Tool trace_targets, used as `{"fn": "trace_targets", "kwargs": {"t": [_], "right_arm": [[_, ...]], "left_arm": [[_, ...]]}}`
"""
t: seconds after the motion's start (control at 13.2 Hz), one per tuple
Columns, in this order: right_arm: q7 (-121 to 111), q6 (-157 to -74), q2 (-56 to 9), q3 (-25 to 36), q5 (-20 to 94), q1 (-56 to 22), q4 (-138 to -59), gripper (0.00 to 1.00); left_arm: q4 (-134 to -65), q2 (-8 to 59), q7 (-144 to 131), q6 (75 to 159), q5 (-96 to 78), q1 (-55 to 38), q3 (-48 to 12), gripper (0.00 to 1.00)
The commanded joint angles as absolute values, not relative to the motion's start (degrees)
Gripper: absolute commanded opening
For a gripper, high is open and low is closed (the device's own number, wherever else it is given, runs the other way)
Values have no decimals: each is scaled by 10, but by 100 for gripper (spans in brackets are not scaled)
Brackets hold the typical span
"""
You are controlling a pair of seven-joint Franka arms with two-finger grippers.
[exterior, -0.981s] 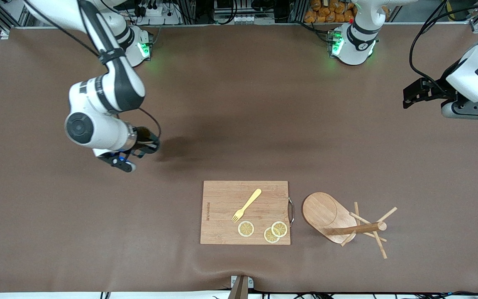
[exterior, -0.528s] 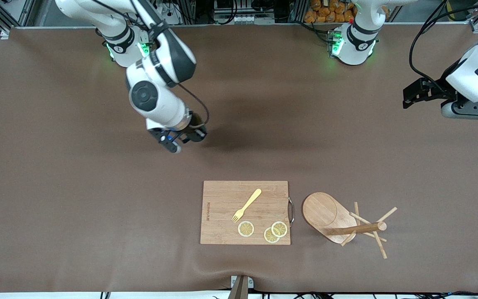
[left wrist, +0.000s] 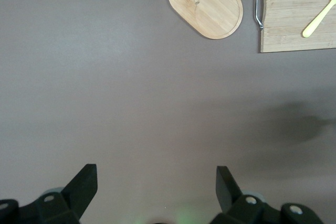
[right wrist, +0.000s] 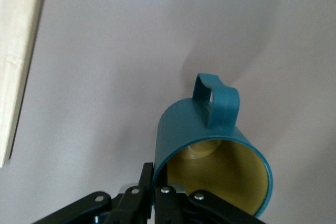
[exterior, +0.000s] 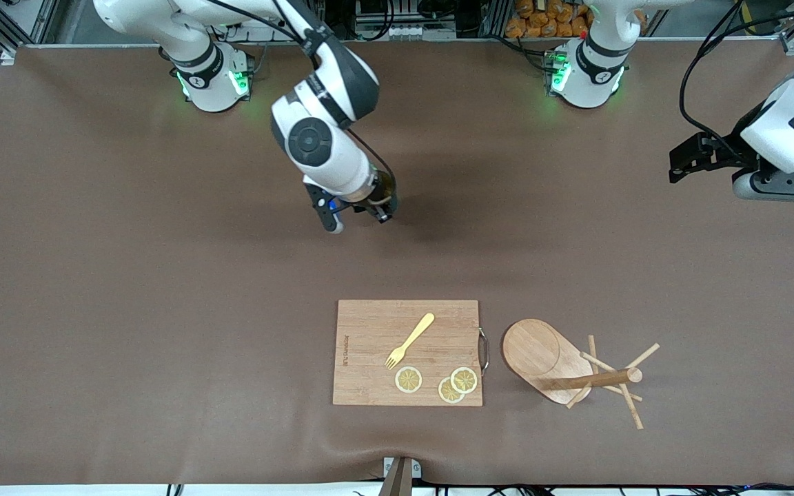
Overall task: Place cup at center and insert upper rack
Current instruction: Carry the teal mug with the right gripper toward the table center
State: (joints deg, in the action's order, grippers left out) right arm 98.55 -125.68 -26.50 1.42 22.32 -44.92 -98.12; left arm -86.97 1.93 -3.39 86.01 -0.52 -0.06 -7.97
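right gripper (exterior: 362,207) up over bare table mid-way, clamped on the cup's (right wrist: 212,150) rim, left gripper (left wrist: 152,190) waited with fingers wide open, upper rack (exterior: 569,368) stood upright beside the cutting board (exterior: 369,372)

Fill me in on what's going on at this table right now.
The right gripper holds the cup by its rim, in the air over bare table. The upper rack stands upright beside the cutting board, which carries a fork and lemon slices. The left gripper waits open above the table.
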Motion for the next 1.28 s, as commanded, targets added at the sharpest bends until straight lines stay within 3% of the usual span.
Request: {"fn": "trace_targets", "kwargs": {"t": [0.0,0.38,1.21], "right_arm": [[1056,-1291,-336,24,228,-484,-916,0],[1096,-1337,-369,24,229,-502,-913,0],[1110,-1348,-379,25,223,-549,-916,0]], "left_arm": [[-861,23,-37,862,-6,3,-83,100],[-864,23,-37,866,-6,3,-83,100],[-867,22,-39,866,-6,0,-83,100]]}}
